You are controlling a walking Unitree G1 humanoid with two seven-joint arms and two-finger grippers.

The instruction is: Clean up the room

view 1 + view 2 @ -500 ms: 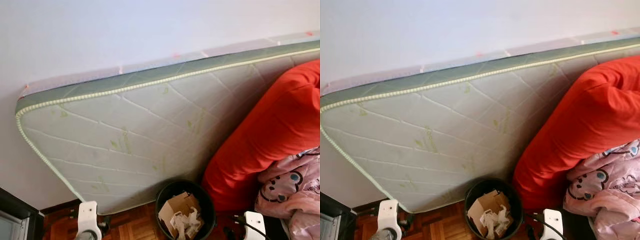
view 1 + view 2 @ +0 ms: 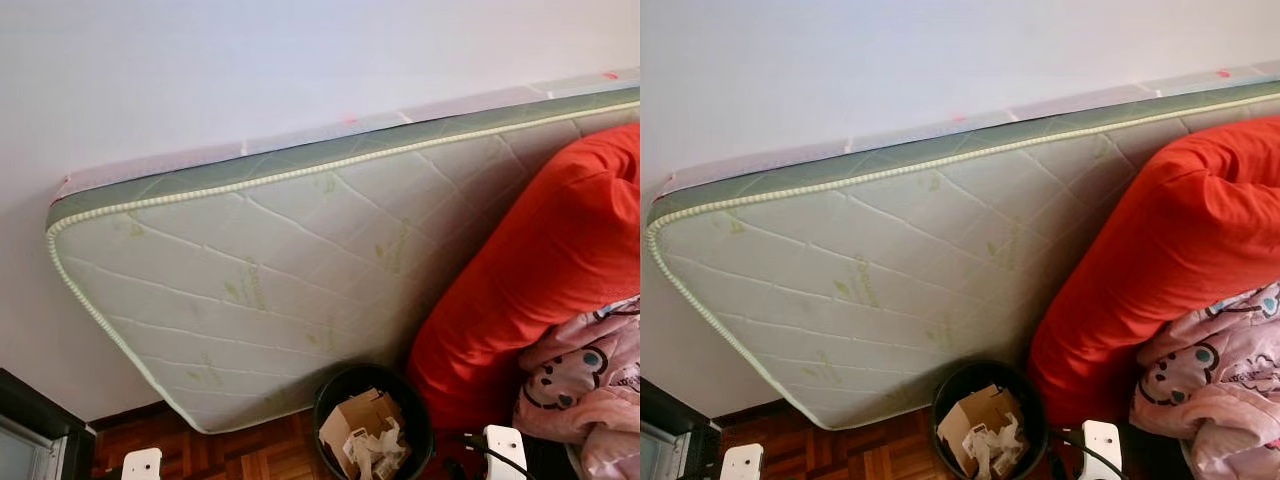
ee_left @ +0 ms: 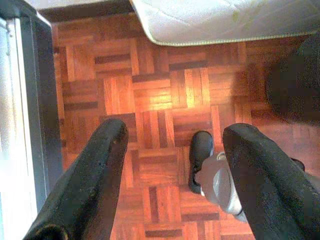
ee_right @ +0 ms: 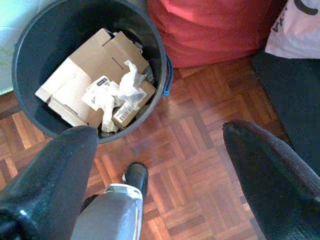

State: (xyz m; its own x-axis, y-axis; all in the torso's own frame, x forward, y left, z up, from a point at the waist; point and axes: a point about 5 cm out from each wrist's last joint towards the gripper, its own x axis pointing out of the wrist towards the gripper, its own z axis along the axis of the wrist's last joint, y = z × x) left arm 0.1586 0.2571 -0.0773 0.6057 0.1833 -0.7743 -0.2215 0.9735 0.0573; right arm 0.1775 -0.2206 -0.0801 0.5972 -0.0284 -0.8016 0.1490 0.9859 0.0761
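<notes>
- Well, over on the left the left gripper (image 3: 172, 175) hangs low with its two black fingers spread apart and nothing between them; it reads as an idle arm waiting for work.
- Below that gripper is bare wooden floor (image 3: 155, 100), and beyond its fingertips sits the bottom corner of the mattress (image 2: 290, 300), which leans tilted against the wall (image 2: 250, 70), probably stood up there to free floor space.
- Between the two grippers, and nearer the right one, the black bin (image 4: 30, 45) stands on the floor at the foot of the mattress, already holding a cardboard box (image 4: 87, 67) and crumpled paper (image 4: 117, 92); I'd guess it is where any rubbish in this room should go.
- The right gripper (image 4: 160, 165) hovers just this side of the bin's rim, fingers wide apart and empty, so nothing is ready to be dropped in.
- Just beyond the right gripper, past the bin, a big red cushion (image 2: 540, 270) is propped against the mattress, with a pink patterned blanket (image 2: 590, 390) heaped against it.
</notes>
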